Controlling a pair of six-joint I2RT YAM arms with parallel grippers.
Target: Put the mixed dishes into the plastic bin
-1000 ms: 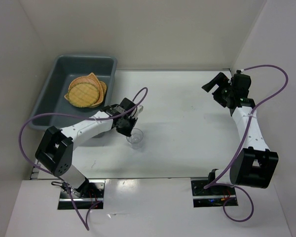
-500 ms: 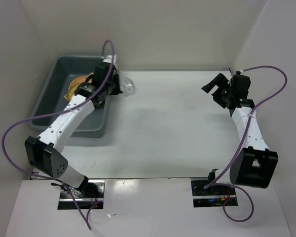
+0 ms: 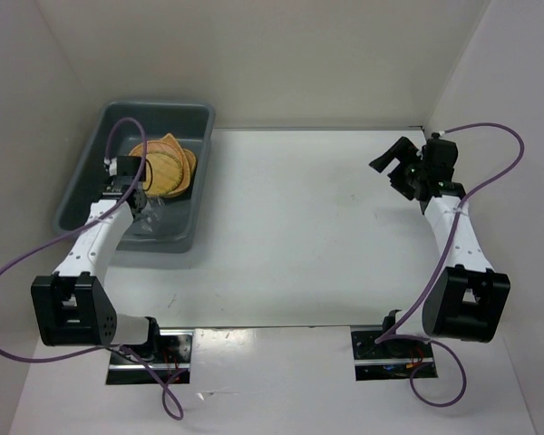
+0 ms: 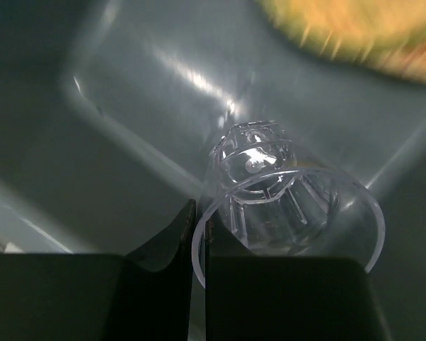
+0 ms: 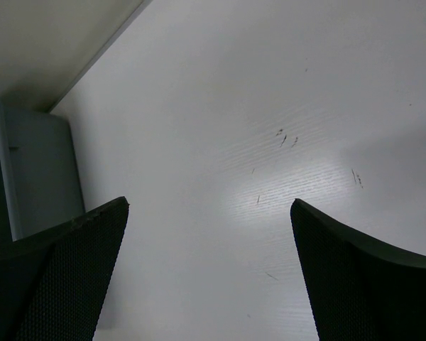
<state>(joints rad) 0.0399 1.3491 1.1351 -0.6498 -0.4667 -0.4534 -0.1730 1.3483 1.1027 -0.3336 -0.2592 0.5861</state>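
Two arms rise from the bottom edge of the overhead view. The left one bends up over the near wall of the bin (image 3: 198, 172) at upper left, and the left hand (image 3: 138, 201) hovers over it. Its fingers are pinched together on the rim of the cup (image 4: 284, 206), which tilts away just beyond them, base toward the bin floor. The trays (image 3: 168, 163) lie stacked nearby, farther up. At upper right, the right hand (image 3: 394, 168) hangs over the table (image 3: 308, 217), fingers spread wide.
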